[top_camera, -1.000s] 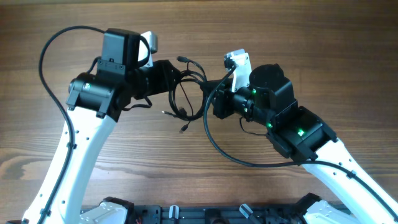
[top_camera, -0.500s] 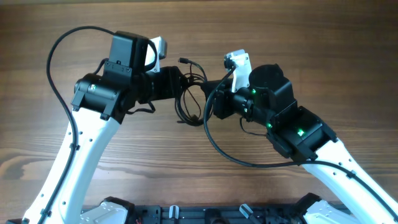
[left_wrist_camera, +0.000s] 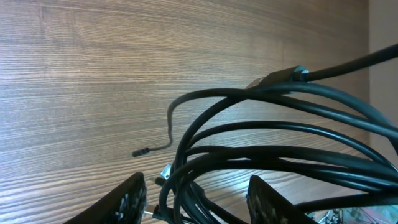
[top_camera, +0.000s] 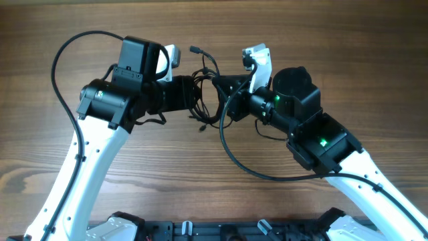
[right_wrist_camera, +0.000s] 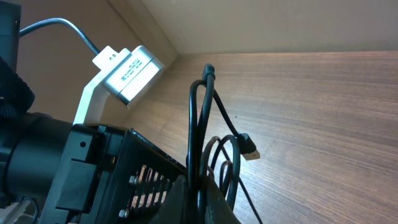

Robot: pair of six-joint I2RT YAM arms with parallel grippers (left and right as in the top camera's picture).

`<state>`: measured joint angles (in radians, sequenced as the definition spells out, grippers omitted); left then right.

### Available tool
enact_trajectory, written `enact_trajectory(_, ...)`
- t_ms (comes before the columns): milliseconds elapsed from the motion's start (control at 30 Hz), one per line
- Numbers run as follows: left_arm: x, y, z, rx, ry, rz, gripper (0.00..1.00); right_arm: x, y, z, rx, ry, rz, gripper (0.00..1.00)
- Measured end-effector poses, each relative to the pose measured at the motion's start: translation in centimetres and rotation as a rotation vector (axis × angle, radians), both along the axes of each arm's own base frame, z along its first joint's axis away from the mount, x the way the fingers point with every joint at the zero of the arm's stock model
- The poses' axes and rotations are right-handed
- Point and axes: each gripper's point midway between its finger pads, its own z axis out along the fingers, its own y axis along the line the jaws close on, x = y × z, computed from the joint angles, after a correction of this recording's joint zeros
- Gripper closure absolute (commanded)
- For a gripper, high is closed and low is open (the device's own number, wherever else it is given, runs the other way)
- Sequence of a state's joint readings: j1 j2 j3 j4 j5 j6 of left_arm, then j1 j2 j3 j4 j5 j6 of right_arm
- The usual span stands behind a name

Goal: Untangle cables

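Observation:
The cables [top_camera: 206, 102] are a tangle of thin black loops hanging between my two grippers above the wooden table. One plug end [top_camera: 194, 49] sticks out toward the far side. My left gripper [top_camera: 196, 94] is open. In the left wrist view its fingers [left_wrist_camera: 129, 200] stand apart, with several cable strands [left_wrist_camera: 280, 134] running through the gap and a loose plug end [left_wrist_camera: 140, 151] hanging above the wood. My right gripper [top_camera: 221, 82] is shut on the cables. In the right wrist view its jaws [right_wrist_camera: 199, 199] pinch upright strands [right_wrist_camera: 198, 124], and a flat plug [right_wrist_camera: 250, 149] dangles beside them.
The thick black cable [top_camera: 231, 157] of the right arm loops over the table near the bundle. The left arm's own cable [top_camera: 63, 67] arcs out on the left. The left wrist's camera housing [right_wrist_camera: 127, 74] sits close in front of the right gripper.
The left gripper has moved slightly toward the near side and its jaws have widened. The right gripper has shifted toward the far side, drawing the loops higher above the table.

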<state>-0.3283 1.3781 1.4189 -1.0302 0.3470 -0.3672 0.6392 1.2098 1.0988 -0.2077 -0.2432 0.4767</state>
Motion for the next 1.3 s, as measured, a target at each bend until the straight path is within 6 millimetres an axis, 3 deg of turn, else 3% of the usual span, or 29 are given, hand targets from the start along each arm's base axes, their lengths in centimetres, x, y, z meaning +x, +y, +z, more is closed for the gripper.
enact_trajectory(333,-0.3,-1.1,0.4,-0.034,-0.008,-0.048,0.73,-0.3,0.3,0.3,0.016,0.0,0.025,0.95)
enact_trajectory(633,0.0,-2.6,1.2,-0.055,-0.063,-0.087,0.71,-1.5,2.2,4.2,0.172,-0.062,0.142,0.95)
enact_trajectory(733,0.0,-2.7,1.2,-0.057,-0.062,-0.087,0.94,-1.9,2.4,4.6,0.193,-0.055,0.168,0.95)
enact_trajectory(933,0.2,-2.4,1.2,-0.041,-0.069,-0.079,0.96,-2.6,2.1,5.2,0.207,-0.054,0.176,0.95)
enact_trajectory(1133,0.7,-1.3,0.7,0.02,-0.073,-0.004,0.96,-2.8,1.8,4.5,0.187,-0.023,0.166,0.95)
enact_trajectory(1300,0.8,0.7,-0.4,0.113,-0.041,0.102,0.96,-2.2,-0.7,0.9,0.066,0.091,0.009,0.96)
